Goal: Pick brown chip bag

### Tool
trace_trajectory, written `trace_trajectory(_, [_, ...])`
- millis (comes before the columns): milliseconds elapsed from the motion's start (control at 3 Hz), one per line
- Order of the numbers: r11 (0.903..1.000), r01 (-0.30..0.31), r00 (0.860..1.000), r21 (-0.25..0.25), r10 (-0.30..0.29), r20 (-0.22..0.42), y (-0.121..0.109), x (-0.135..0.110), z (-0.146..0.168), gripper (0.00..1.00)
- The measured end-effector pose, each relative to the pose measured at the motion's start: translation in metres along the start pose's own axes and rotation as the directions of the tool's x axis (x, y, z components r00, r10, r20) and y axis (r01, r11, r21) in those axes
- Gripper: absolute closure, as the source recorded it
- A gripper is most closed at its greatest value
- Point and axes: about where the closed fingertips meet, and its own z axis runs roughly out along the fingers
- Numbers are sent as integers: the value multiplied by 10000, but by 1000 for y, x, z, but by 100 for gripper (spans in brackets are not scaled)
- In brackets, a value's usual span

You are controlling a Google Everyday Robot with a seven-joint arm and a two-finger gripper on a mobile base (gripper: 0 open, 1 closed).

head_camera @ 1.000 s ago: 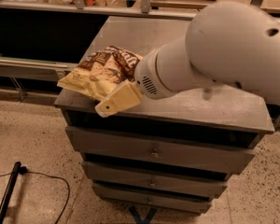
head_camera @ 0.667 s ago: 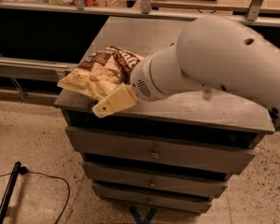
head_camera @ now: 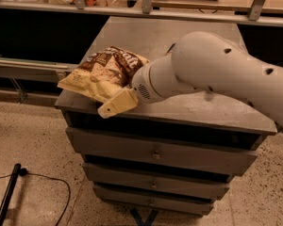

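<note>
Camera view: the arm (head_camera: pixel 217 69) swung left; the hand (head_camera: pixel 117 103) stayed at the brown chip bag (head_camera: pixel 101 72), unlifted on the desk (head_camera: pixel 127 34). Whether it clenched could not be told.

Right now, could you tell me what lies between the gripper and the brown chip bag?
Nothing: in the camera view the gripper meets the near edge of the chip bag at the front of the cabinet top, with no gap showing.

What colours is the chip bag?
The chip bag is brown above, pale yellow below, in camera view; claw beside it.
</note>
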Motion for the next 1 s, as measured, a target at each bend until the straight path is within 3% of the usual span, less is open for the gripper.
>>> trace_trajectory(333, [9998,130,9999,-151,-130,-9,-8,-9,11,0])
trace_trajectory(667, [9967,245,9996,-773,-254,-118,1,-16,26,0])
trace_trajectory(1000, [9930,315,9984,-1141,-367,-432,9,-19,35,18])
